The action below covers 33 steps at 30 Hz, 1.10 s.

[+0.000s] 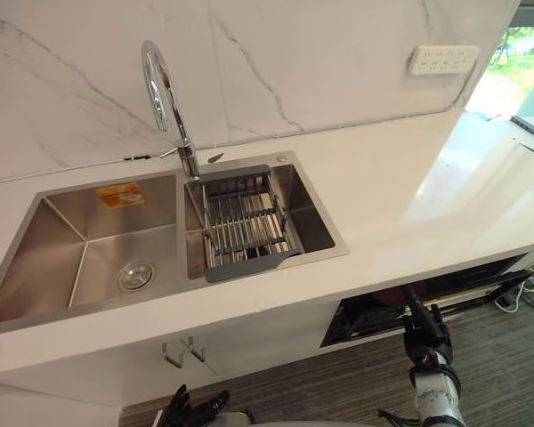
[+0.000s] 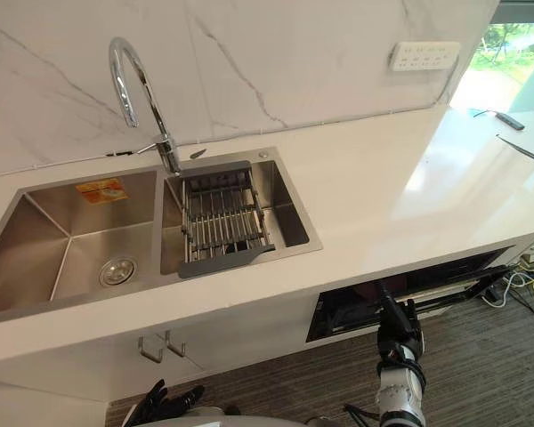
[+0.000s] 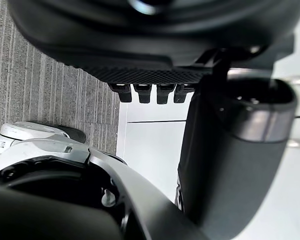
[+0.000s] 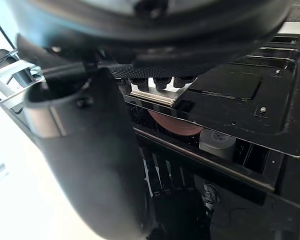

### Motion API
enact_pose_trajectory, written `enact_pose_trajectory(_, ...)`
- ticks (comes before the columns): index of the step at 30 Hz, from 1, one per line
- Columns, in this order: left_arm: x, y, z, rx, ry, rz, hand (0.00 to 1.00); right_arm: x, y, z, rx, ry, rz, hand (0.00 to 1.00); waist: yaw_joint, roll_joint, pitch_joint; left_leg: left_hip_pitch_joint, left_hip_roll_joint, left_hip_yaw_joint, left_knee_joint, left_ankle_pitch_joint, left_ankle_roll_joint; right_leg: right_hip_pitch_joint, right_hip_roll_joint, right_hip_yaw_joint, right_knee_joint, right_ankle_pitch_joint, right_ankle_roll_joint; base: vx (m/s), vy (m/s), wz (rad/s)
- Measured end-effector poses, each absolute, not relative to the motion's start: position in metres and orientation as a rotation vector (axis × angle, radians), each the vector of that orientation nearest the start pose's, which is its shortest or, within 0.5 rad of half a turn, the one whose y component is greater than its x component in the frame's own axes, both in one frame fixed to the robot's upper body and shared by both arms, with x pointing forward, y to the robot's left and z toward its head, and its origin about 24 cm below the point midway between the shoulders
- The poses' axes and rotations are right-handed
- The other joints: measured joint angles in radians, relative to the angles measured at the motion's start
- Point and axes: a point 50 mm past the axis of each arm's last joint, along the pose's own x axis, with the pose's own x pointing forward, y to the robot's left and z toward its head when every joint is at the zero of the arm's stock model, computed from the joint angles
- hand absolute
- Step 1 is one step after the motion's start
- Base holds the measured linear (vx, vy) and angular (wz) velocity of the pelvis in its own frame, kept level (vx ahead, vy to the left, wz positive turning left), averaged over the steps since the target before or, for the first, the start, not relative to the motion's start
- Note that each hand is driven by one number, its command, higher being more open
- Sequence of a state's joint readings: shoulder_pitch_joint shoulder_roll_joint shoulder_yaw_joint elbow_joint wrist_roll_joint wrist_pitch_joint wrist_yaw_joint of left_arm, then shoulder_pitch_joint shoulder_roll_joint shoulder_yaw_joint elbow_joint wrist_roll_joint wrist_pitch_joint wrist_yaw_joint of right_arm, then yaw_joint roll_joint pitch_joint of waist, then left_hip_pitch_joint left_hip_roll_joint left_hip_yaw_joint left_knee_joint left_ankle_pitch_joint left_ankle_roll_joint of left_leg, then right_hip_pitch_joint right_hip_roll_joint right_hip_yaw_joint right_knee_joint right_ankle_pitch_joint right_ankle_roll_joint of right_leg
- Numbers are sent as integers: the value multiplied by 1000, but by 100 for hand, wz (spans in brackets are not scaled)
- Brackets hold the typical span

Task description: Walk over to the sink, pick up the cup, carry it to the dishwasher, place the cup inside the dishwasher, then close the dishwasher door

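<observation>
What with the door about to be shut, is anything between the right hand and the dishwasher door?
Nothing visible does: the right hand rests its fingertips on the top edge of the ajar dishwasher door.

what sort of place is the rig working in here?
A kitchen, likely domestic or a mock-up: a double stainless sink with a tall faucet and a drain rack, a white counter, and a built-in dishwasher under it.
</observation>
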<state>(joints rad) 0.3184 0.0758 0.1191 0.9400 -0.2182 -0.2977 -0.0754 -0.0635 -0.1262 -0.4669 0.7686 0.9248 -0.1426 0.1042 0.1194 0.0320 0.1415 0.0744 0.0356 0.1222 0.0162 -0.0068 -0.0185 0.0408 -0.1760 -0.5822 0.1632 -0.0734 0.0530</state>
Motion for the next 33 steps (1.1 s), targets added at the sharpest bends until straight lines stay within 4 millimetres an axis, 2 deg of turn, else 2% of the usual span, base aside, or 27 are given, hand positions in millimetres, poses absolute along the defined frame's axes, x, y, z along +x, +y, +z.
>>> enact_pose_trajectory(6,70,205,-147,-207,825,295,100,233,-278,-53,1024,34,-675,100,5,15,91,-108,-4,-5,45,6,9,-106,-22,1,48,1,-10,-43,-1,4)
enact_pose_trajectory(13,93,203,-143,-206,778,256,100,250,-276,-40,1041,-2,-609,100,2,32,136,-166,5,-7,83,11,14,-152,-19,2,65,8,-28,-14,-13,0)
enact_pose_trajectory(15,95,204,-143,-205,774,249,100,254,-276,-37,1042,13,-585,100,2,31,138,-179,9,-7,90,7,16,-162,-17,4,65,6,-29,-78,-17,-2)
enact_pose_trajectory(16,96,203,-143,-208,770,246,100,257,-276,-35,1018,31,-559,100,2,36,149,-181,10,-8,92,4,6,-166,-16,4,64,7,-31,-81,-6,-3)
enact_pose_trajectory(18,98,201,-143,-215,765,242,100,261,-276,-32,985,55,-524,100,1,44,163,-182,9,-20,91,3,7,-167,-12,5,61,9,-32,-78,-9,-6)
enact_pose_trajectory(21,98,200,-143,-219,764,239,100,271,-274,-27,942,74,-481,100,1,48,168,-182,12,-49,81,6,3,-166,13,9,26,26,-45,-46,-26,-16)
enact_pose_trajectory(25,98,200,-143,-212,765,225,100,274,-279,-21,845,104,-423,100,-3,49,168,-174,15,-75,52,30,-12,-160,39,2,-10,45,-57,-13,-48,-4)
enact_pose_trajectory(29,96,201,-144,-199,780,215,100,274,-282,-19,732,147,-378,100,-24,46,168,-137,19,-98,15,42,-14,-125,61,-4,-46,54,-65,25,-44,1)
enact_pose_trajectory(31,95,201,-144,-191,785,210,100,271,-282,-21,670,174,-363,100,-30,43,165,-117,23,-98,3,42,-14,-105,71,-2,-67,58,-61,37,-24,-4)
enact_pose_trajectory(33,94,203,-144,-184,789,207,100,258,-281,-30,582,225,-351,100,-29,32,151,-102,26,-98,-13,42,-15,-88,82,-2,-93,62,-58,54,-15,2)
